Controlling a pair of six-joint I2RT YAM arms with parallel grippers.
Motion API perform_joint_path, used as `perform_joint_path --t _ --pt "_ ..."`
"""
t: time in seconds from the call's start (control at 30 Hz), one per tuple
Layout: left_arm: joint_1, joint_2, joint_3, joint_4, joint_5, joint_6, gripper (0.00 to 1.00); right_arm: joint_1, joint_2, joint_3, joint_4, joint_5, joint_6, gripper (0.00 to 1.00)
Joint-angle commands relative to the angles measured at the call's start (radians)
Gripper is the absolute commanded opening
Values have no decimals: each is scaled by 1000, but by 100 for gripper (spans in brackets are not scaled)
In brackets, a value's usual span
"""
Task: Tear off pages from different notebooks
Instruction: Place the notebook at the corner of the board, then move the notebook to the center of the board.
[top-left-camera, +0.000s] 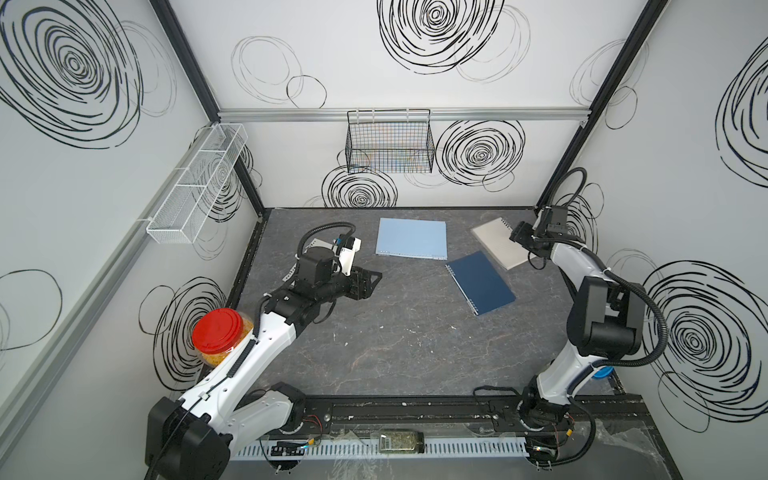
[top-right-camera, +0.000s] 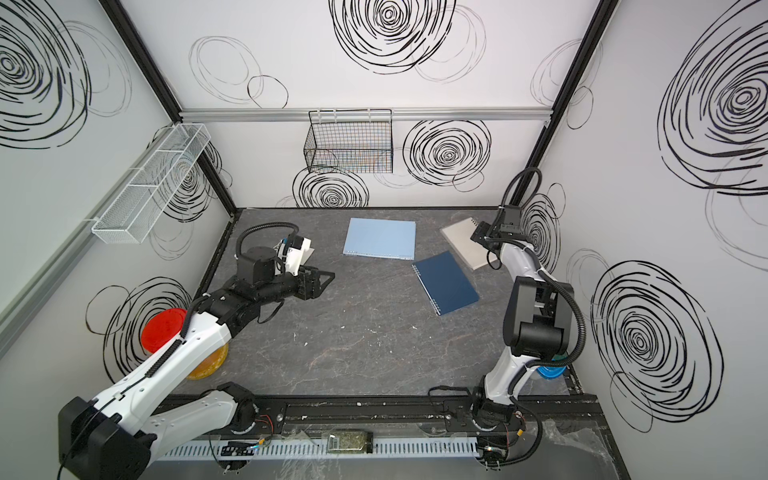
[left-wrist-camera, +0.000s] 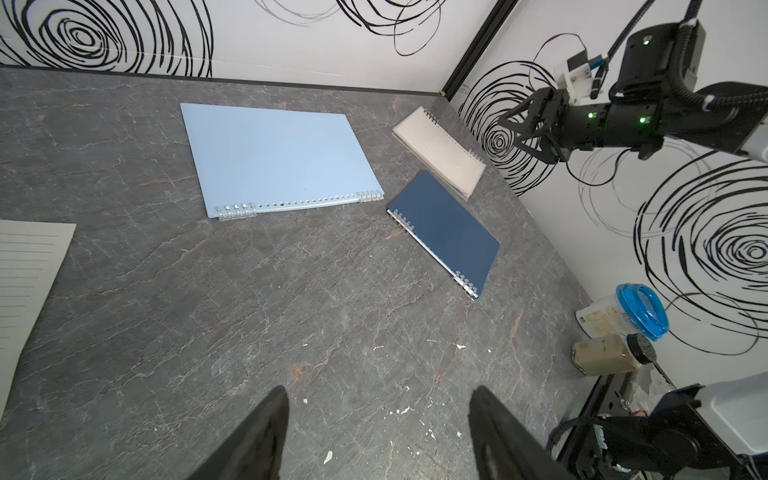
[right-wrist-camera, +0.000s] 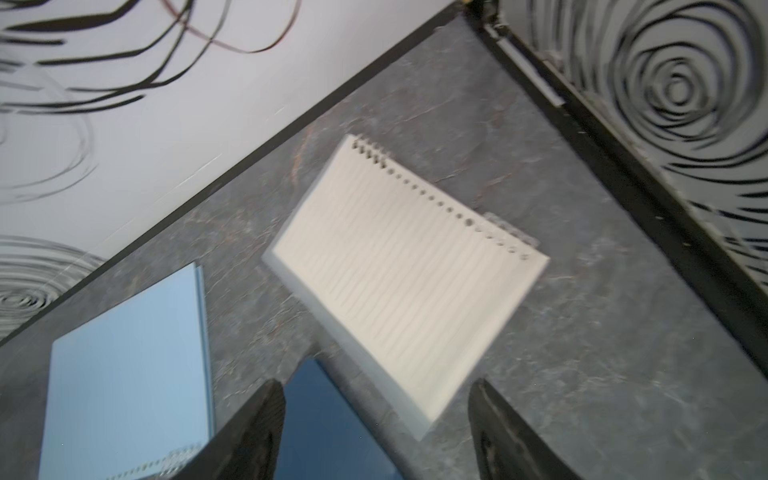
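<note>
Table (top-left-camera: 395, 345) dark grey marble-look, white flecks; white walls (top-left-camera: 332, 62) with black swirls; notebooks (top-left-camera: 411, 237) far centre-right; left pincer (left-wrist-camera: 378, 390), right pincer (right-wrist-camera: 376, 382) released, empty.

Left arm (top-left-camera: 270, 338) and right arm (top-left-camera: 569, 262): white shells, black joints, ribbed black cable hoses (top-left-camera: 660, 318); right pincer (left-wrist-camera: 515, 132) black, triangle-framed, green lights (left-wrist-camera: 642, 120) dotting the wrist behind it.

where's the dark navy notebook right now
In both top views the navy notebook lies right of centre, just nearer the robot than the light-blue notebook and clear-covered notebook.
</note>
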Motion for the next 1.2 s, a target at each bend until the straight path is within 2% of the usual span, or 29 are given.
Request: perform_joint_path --t 0.0,0.17,0.27,0.4,0.6,1.17 --pt "-8 17 -8 54 -4 -17 72 66 55 22 -131 -52 -102 73" --pt "-11 27 -11 44 -13 -16 72 109 151 55 -196 -109 -132 73" --pt "-18 32 -9 35 -35 -18 72 127 196 67 -225 -99 -149 73" --pt "-22 95 26 -62 -164 -46 72 133 226 65 -242 -98 -161 74" --pt "-36 118 -5 -21 -150 -66 74 132 258 63 -273 -77 -183 78" --pt "-56 154 17 -56 -170 -74 75 127 318 59 -331 -108 -257 76"
